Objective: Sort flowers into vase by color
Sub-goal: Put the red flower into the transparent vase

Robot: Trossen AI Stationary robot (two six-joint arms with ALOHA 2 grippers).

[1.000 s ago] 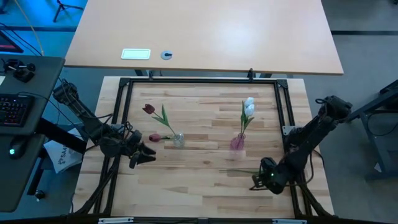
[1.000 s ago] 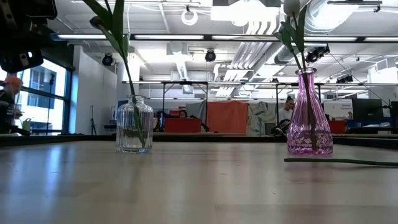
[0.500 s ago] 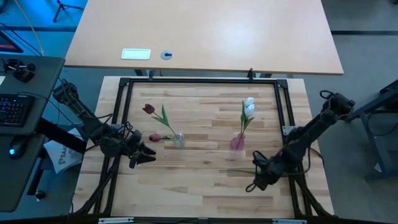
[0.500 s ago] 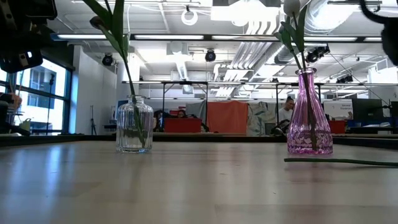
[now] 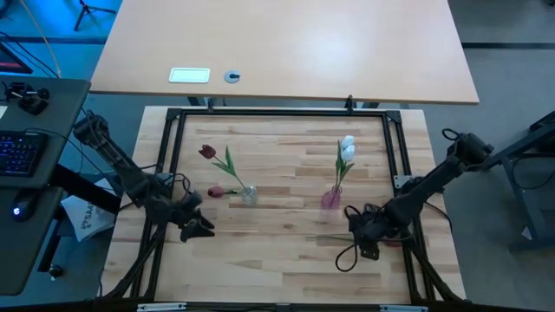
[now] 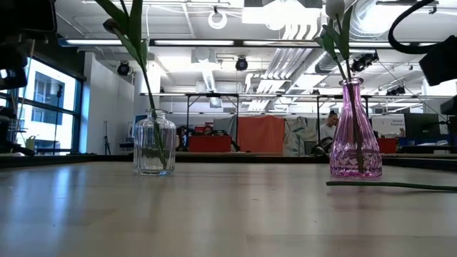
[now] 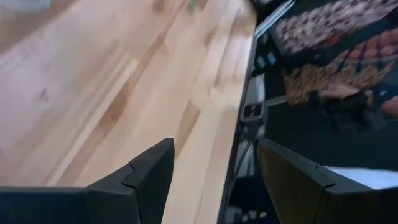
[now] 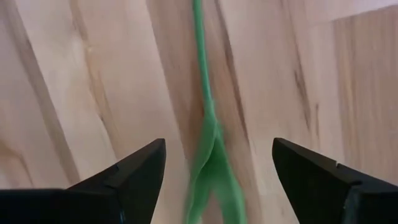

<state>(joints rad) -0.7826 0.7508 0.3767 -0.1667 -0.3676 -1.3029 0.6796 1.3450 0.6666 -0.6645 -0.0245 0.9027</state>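
A clear vase [image 5: 249, 196] holds a dark red tulip [image 5: 206, 152]. A second red head [image 5: 215, 191] sits low at the vase's left. The pink vase [image 5: 330, 200] holds two white tulips [image 5: 347, 147]. One more flower lies flat on the table by its green stem [image 5: 329, 238], near the pink vase; the right arm hides its head. My right gripper [image 5: 355, 232] hovers over this stem, pointing down. It is open, and the stem and leaf [image 8: 210, 155] lie between its fingers, untouched. My left gripper [image 5: 198, 227] is open over the table's left side, holding nothing.
A black metal frame [image 5: 277, 113] borders the wooden table top. Both vases stand mid-table, with bare wood in front of them [image 6: 228, 214]. The left wrist view shows the table's edge and the frame rail [image 7: 249, 112]. A larger desk [image 5: 286, 52] stands beyond the far edge.
My right gripper has moved a little toward the table's far side, to a place over the lying stem. It has rolled about its own axis and opened. The stem and both vases have kept still.
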